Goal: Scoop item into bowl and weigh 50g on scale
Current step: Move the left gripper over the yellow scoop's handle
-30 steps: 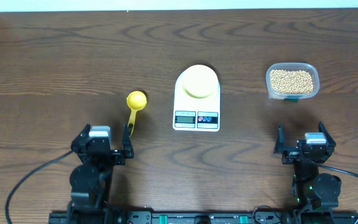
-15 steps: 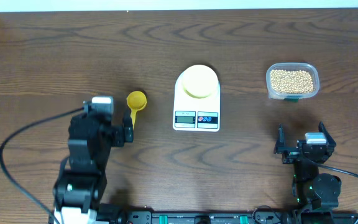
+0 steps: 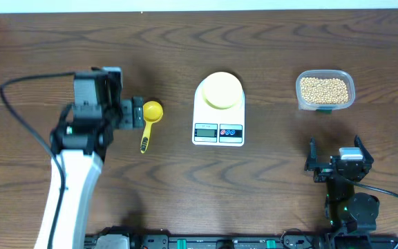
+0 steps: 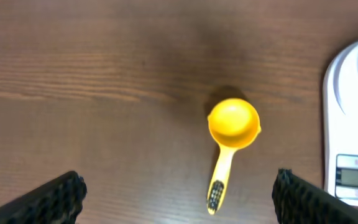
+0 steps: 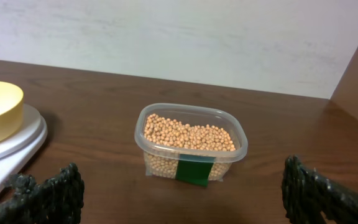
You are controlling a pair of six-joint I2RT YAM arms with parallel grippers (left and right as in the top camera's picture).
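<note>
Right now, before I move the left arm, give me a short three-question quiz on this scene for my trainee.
1. True or false: the bowl sits on the scale.
2. Which gripper is nearest the scoop? A) left B) right C) both equally
3. Fill in: the beans lie in a clear plastic ____.
Key: 1 true; 2 A, the left gripper; 3 tub.

Overhead top-down; wrist views share scale (image 3: 218,117)
</note>
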